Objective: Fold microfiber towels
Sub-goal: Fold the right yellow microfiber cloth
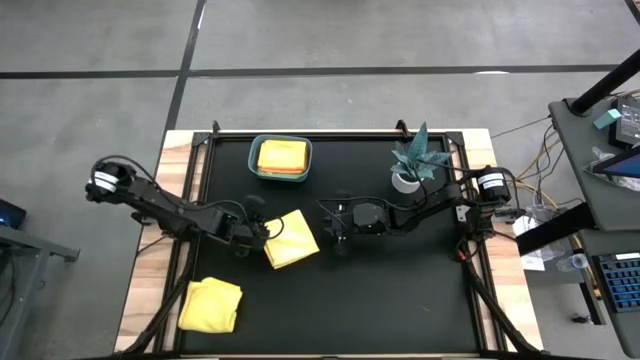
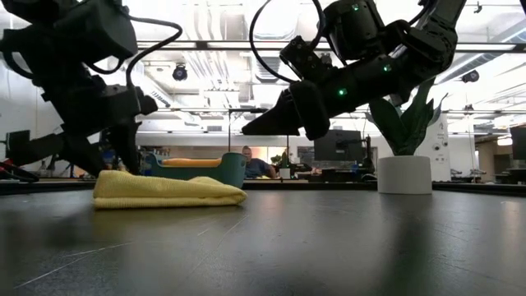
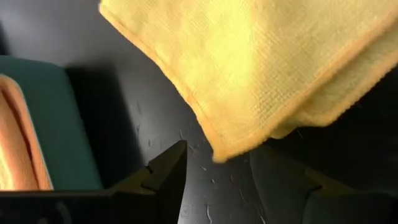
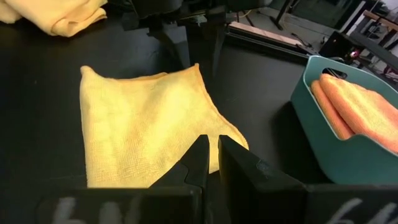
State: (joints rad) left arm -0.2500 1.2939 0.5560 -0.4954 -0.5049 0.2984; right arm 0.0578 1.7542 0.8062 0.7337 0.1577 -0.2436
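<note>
Our left gripper [image 1: 262,231] sits w/ fingers apart at the left corner of the folded yellow towel [image 1: 291,239] mid-table, corner between them but not pinched. Right gripper [image 1: 338,230], fingers together, hovers just right of that towel, holding nothing. We judge a fold is underway; next we need to close on the corner & carry it across. Another yellow towel [image 1: 211,305] lies near-left; orange ones fill the teal bin [image 1: 281,176] far side. No readable writing.
</note>
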